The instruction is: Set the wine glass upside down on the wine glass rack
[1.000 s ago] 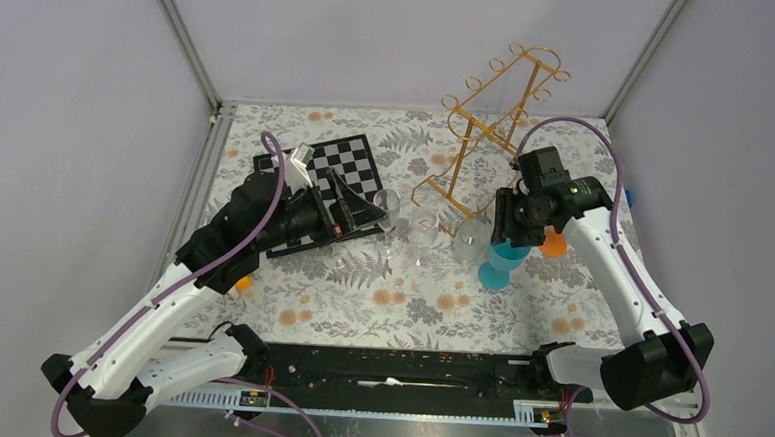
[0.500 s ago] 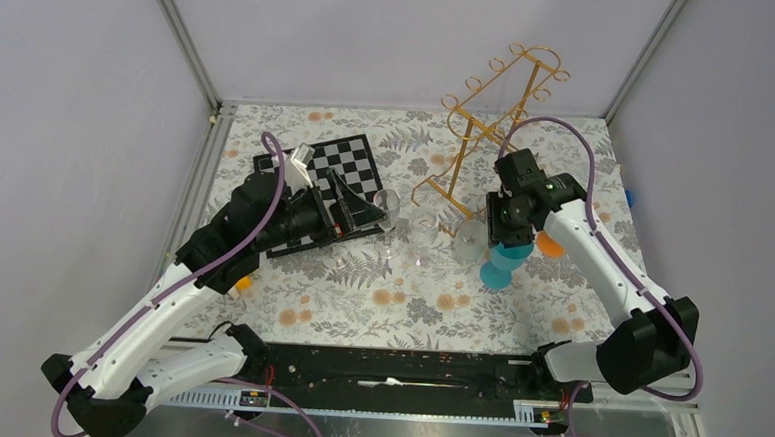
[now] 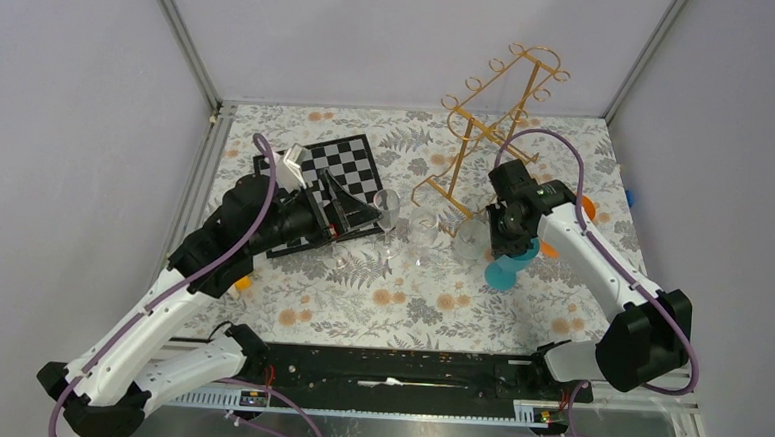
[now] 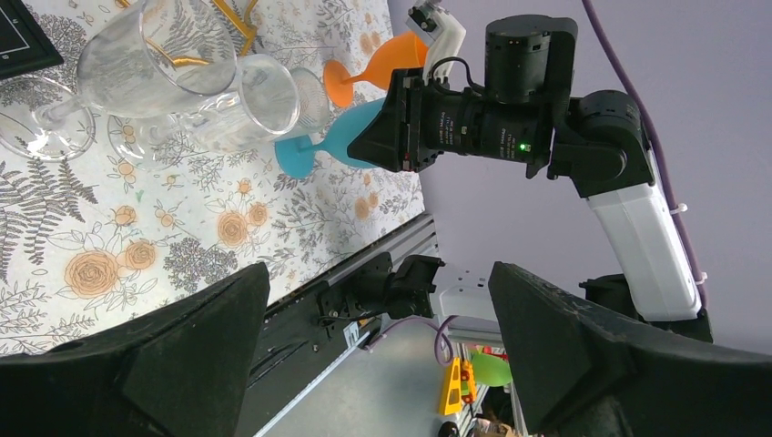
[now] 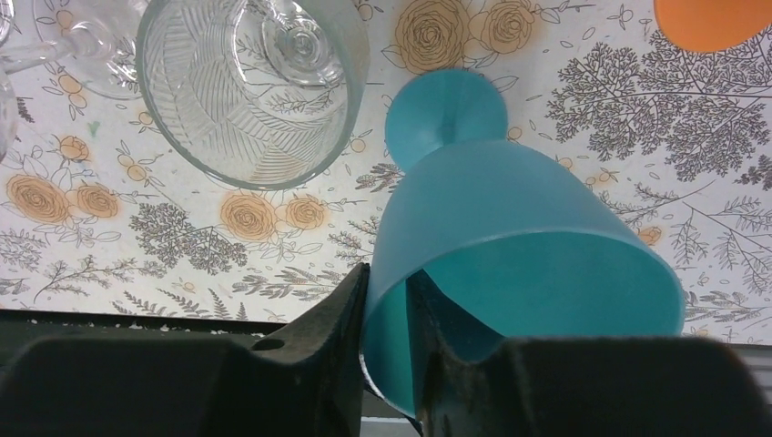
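1. Far left: left gripper (image 4: 378, 273), jaws wide apart, above the near edge of the chessboard (image 3: 341, 161), pointed right toward the clear glasses (image 3: 423, 225); well apart from the teal glass (image 5: 510, 218).
2. Left of centre: chessboard, flat on the flowered table (image 3: 409, 300), partly hidden under the left arm.
3. Centre: three clear glasses in a row on the table, the leftmost just beside the left fingertips, the rightmost just left of the teal glass and apart from it in the right wrist view.
4. Right of centre, toward the far edge: rack (image 3: 488, 134), gold wire, standing taller than the glasses, just behind the row and behind the right gripper (image 5: 387, 282); teal glass in front of it, near but not touching.
5. Right: right gripper closing on the rim of the teal glass, one finger outside the bowl, the other inside, the wall between them but not yet pinched.
6. Under that gripper: teal glass, tilted, mouth up toward the fingers, foot down toward the table on the near-left side; cannot tell whether the foot touches the table.
7. Farthest right: orange glass (image 5: 719, 18), near the teal glass and apart from it, partly hidden by the right arm in the top view.
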Available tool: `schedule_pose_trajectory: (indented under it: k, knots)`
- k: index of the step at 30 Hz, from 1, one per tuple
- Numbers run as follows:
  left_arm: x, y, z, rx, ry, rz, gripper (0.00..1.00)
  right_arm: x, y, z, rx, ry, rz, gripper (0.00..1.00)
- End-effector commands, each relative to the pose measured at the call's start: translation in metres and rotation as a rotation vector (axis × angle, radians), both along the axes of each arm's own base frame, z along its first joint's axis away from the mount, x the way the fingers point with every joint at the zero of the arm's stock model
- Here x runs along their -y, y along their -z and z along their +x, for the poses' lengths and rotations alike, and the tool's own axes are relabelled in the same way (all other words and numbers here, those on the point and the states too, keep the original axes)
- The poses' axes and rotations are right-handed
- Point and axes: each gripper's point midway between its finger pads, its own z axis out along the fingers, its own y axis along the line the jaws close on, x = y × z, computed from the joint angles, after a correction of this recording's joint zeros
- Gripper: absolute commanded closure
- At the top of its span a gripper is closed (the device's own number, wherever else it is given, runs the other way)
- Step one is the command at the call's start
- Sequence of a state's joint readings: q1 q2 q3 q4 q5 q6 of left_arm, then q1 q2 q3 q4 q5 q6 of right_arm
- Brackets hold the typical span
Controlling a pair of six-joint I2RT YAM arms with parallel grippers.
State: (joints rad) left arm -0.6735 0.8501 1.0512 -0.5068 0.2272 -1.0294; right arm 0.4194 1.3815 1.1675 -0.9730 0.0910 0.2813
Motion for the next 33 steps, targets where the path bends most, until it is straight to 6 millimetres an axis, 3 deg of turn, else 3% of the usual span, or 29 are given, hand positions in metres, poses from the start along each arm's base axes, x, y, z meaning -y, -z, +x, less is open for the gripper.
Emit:
schedule_pose_trajectory:
  k: [1, 8, 24, 33]
  knots:
    - [-0.005, -0.016, 0.000, 0.045, -0.021, -0.038, 0.01, 0.004, -0.003, 0.002, 0.025, -0.003, -0.031, 0.77]
    - [-0.009, -0.020, -0.003, 0.052, -0.030, -0.047, 0.01, 0.015, -0.028, -0.005, 0.033, 0.010, -0.074, 1.00]
    - [-0.013, -0.025, -0.009, 0.051, -0.031, -0.052, 0.01, 0.018, -0.126, -0.024, 0.221, 0.040, 0.050, 1.00]
    - [0.007, -0.017, -0.014, -0.002, 0.067, -0.039, 0.02, 0.001, -0.196, -0.038, 0.381, 0.040, 0.270, 1.00]
